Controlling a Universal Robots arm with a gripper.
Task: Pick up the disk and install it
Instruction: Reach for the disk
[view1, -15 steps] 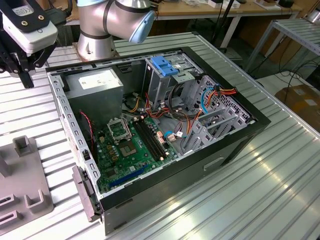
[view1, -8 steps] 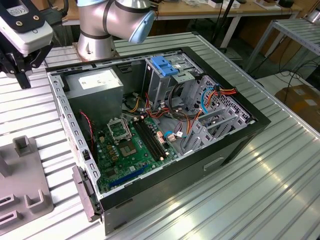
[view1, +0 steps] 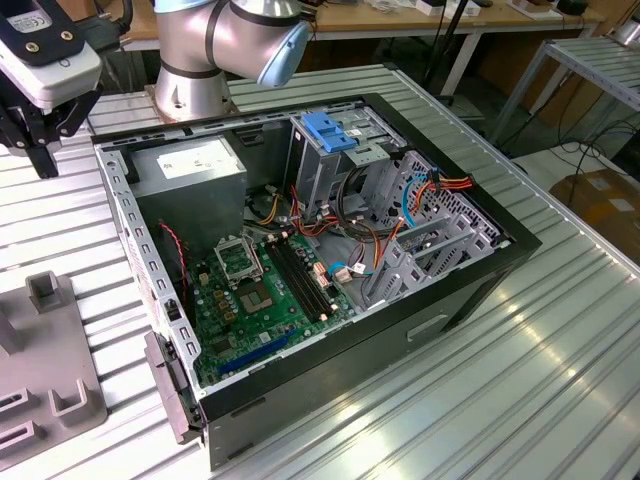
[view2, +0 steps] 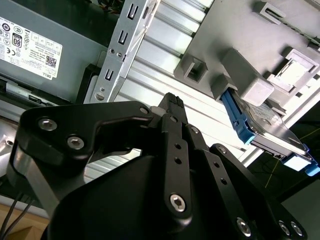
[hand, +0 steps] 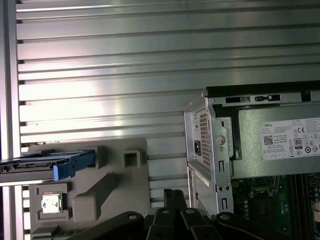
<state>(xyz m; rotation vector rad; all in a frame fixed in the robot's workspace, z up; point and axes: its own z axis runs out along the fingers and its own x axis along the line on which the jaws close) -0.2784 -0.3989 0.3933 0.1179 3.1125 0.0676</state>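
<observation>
Disk (hand: 45, 165): stood on edge in a slot of the grey fixture (hand: 120, 190), outside the computer case (view1: 400, 340), off its power-supply corner.
Disk material: silver-grey metal body with blue plastic rails along the edges; a blunt blue rail end is turned toward the case.
Disk, hidden: seen mostly edge-on, so its broad faces are barely shown and any print on them cannot be made out. One end is cut off by the frame edge in the first wrist view.
Gripper (view2: 172, 100): black metal linkage studded with bolt heads. The jaws are brought together with nothing between them. It is held clear of the disk, over the table beside the case's power-supply corner.
Labels: a large white sticker with black print, symbols and a square code is carried on the power supply (view1: 190, 170) in the case's rear corner.
Fixture: matte grey moulded plastic with square sockets and raised blocks. A small square white-topped part (hand: 50, 204) is seated in it; its kind cannot be told.
Table (view1: 500, 380): glossy ribbed aluminium slats under the case.
Case: black shell, open-sided, with a perforated grey steel frame. Inside are seen a green motherboard (view1: 260, 290), red, orange and blue cables, and a blue plastic bracket (view1: 330, 130) atop the drive cage.
Arm (view1: 220, 40): silver tube with a pale blue cap, cut off by the frame edge behind the case.
</observation>
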